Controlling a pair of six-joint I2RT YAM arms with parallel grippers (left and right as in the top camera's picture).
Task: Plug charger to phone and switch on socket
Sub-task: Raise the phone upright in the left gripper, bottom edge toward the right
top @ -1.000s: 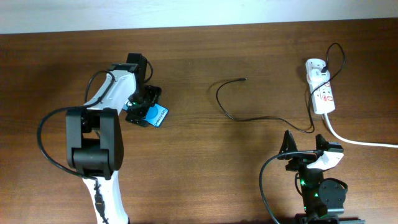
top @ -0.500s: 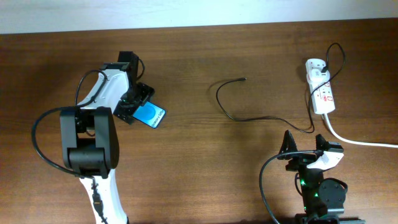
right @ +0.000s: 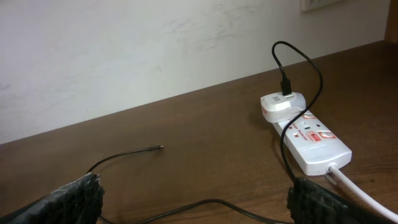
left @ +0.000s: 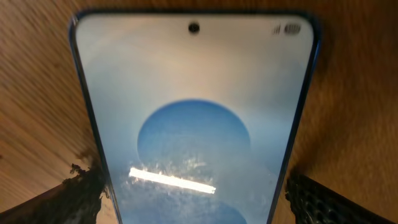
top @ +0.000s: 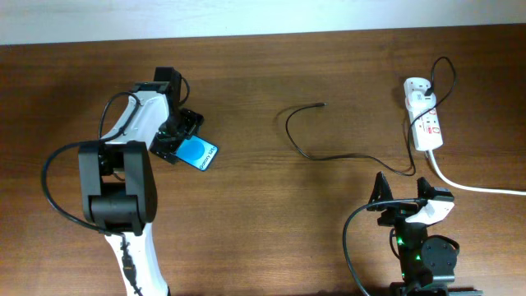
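Wide open, the left fingers (left: 71, 198) straddle both long edges of the phone (left: 193, 112) without gripping it, screen up and angled at the left of the surface (top: 263, 222); whether it lies flat I cannot tell. The right fingers (right: 65, 202) stand wide apart, holding nothing, at the near right edge. The charger (top: 300, 146) lies loose between the arms, its tip free and well apart from the phone. Its cable runs right to the adapter (top: 417, 87), seated in the socket (top: 427, 127) at far right. A white cord (top: 472, 186) leaves the socket's near end.
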